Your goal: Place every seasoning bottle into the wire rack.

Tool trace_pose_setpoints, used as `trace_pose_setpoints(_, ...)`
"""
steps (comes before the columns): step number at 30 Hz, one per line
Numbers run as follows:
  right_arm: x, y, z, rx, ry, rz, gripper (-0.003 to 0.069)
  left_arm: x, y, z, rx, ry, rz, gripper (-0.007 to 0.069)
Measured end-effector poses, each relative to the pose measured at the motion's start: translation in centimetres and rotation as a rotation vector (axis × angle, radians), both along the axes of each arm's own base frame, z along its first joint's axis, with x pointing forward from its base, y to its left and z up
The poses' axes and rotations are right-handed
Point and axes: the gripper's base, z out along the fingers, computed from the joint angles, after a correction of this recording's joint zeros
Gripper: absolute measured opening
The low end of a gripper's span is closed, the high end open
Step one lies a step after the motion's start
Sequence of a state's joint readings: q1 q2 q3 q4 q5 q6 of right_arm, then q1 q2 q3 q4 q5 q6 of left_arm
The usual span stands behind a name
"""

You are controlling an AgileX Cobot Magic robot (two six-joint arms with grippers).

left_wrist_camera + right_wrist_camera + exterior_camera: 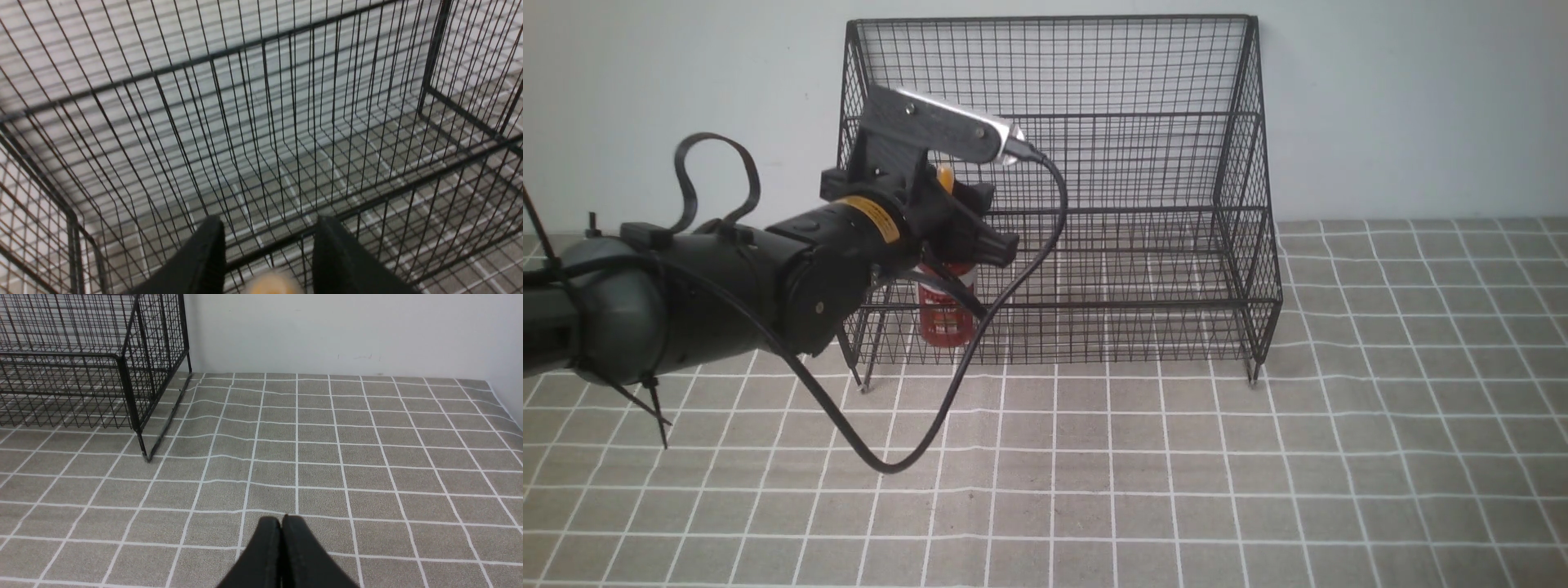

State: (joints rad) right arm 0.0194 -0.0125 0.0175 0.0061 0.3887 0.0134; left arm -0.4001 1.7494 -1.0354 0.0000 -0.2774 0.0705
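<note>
The seasoning bottle (946,320), red sauce under an orange cap, stands upright inside the left end of the black wire rack (1245,163), its base low in the front tier. My left gripper (992,219) reaches in from the left and has its fingers on either side of the bottle's upper part. In the left wrist view the jaws (270,222) stand apart, with the blurred orange cap (271,286) between them and the rack's mesh (261,41) beyond. My right gripper (281,517) is shut and empty, low over the cloth.
A grey checked tablecloth (1176,474) covers the table. The rack stands against the white wall (1421,98); its right front foot (144,456) shows in the right wrist view. A black cable (931,433) loops from my left wrist.
</note>
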Motion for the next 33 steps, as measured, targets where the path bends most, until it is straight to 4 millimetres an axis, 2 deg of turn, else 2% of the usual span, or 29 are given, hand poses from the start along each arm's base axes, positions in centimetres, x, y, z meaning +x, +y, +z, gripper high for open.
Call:
trace_pose_setpoints(9,0.0,0.0,0.0,0.0,0.0,0.0,-0.0012,-0.1,0.1,0.0,0.011,0.03,0.001,0.0451)
trace_pose_setpoints(11,0.0,0.0,0.0,0.0,0.0,0.0,-0.0012,-0.7,0.3,0.8,0.021,0.055,0.001,0.0504)
trace_pose_setpoints(12,0.0,0.0,0.0,0.0,0.0,0.0,-0.0012,-0.7,0.3,0.8,0.024,0.061,0.001,0.0507)
trace_pose_setpoints(16,0.0,0.0,0.0,0.0,0.0,0.0,-0.0012,-2.6,1.1,4.2,0.024,0.05,-0.002,0.0531)
trace_pose_setpoints(17,0.0,0.0,0.0,0.0,0.0,0.0,-0.0012,-3.5,1.5,5.8,0.019,0.036,-0.001,0.0531)
trace_pose_setpoints(18,0.0,0.0,0.0,0.0,0.0,0.0,-0.0012,-3.6,1.5,6.0,0.021,0.041,-0.001,0.0531)
trace_pose_setpoints(19,0.0,0.0,0.0,0.0,0.0,0.0,-0.0012,-5.1,2.2,8.0,0.019,0.036,-0.001,0.0526)
trace_pose_setpoints(22,0.0,0.0,0.0,0.0,0.0,0.0,-0.0012,-7.1,3.0,10.0,0.026,0.053,0.0,0.0491)
trace_pose_setpoints(23,0.0,0.0,0.0,0.0,0.0,0.0,-0.0012,-9.0,3.8,11.3,0.042,0.086,0.0,0.0424)
trace_pose_setpoints(25,0.0,0.0,0.0,0.0,0.0,0.0,-0.0012,-10.6,4.5,12.6,0.046,0.087,0.0,0.0356)
trace_pose_setpoints(26,0.0,0.0,0.0,0.0,0.0,0.0,-0.0012,-12.3,5.2,13.6,0.046,0.087,0.003,0.0241)
trace_pose_setpoints(27,0.0,0.0,0.0,0.0,0.0,0.0,-0.0012,-12.8,5.5,13.9,0.046,0.089,0.003,0.0209)
trace_pose_setpoints(28,0.0,0.0,0.0,0.0,0.0,0.0,-0.0012,-14.8,6.3,14.9,0.034,0.062,0.004,0.0094)
trace_pose_setpoints(29,0.0,0.0,0.0,0.0,0.0,0.0,-0.0012,-15.1,6.4,15.0,0.034,0.063,0.004,0.0084)
trace_pose_setpoints(30,0.0,0.0,0.0,0.0,0.0,0.0,-0.0012,-17.5,7.4,15.8,0.016,0.027,0.005,0.0026)
trace_pose_setpoints(31,0.0,0.0,0.0,0.0,0.0,0.0,-0.0012,-19.0,8.1,16.2,-0.003,-0.001,0.008,0.0011)
trace_pose_setpoints(32,0.0,0.0,0.0,0.0,0.0,0.0,-0.0012,-19.2,8.2,16.1,-0.006,-0.001,0.009,0.0008)
trace_pose_setpoints(33,0.0,0.0,0.0,0.0,0.0,0.0,-0.0012,-20.6,8.8,16.4,-0.027,-0.029,0.012,0.0001)
